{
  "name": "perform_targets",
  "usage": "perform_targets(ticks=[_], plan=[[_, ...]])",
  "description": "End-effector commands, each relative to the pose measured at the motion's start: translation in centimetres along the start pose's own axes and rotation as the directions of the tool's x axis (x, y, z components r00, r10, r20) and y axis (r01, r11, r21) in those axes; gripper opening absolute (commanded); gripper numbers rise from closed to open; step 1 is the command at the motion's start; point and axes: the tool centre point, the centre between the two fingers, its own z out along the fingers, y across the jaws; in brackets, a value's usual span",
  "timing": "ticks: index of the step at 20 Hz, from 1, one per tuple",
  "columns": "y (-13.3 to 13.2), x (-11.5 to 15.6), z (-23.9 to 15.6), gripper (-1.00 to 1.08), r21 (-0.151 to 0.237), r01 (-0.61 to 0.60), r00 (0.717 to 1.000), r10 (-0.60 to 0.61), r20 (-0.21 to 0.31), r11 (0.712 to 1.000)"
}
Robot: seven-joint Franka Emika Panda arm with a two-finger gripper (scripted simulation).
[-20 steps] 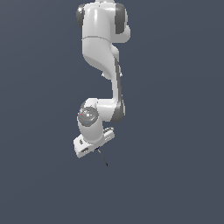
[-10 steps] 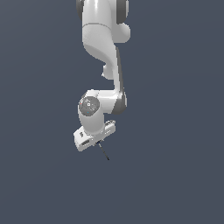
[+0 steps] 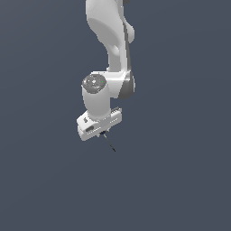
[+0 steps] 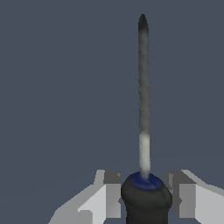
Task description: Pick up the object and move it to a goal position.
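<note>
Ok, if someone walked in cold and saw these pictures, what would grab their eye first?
Probably the white robot arm hanging down in the middle of an otherwise plain grey-blue scene in the exterior view. Next, the screwdriver in the wrist view: its black handle sits between the fingers of the tool, and its thin shaft points straight up the picture. In the exterior view the shaft shows only as a thin dark line below the tool.

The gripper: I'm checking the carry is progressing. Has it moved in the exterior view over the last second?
Yes. The gripper, shut on the screwdriver, has moved up and toward the exterior view's right, judged against the frame edges; the plain backdrop offers no fixed landmark.
</note>
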Motion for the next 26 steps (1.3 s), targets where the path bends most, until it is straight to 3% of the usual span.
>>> perform_targets(ticks=[1,14,26], plan=[[-0.9,-0.8,-2.0,-1.0,-0.001,0.0,1.0,0.0,-0.001,1.0],[-5.1,-4.2,-11.2,-1.0,-0.001,0.0,1.0,0.0,-0.001,1.0],[-6.3,-5.1,-14.3,-1.0,-0.001,0.0,1.0,0.0,-0.001,1.0]])
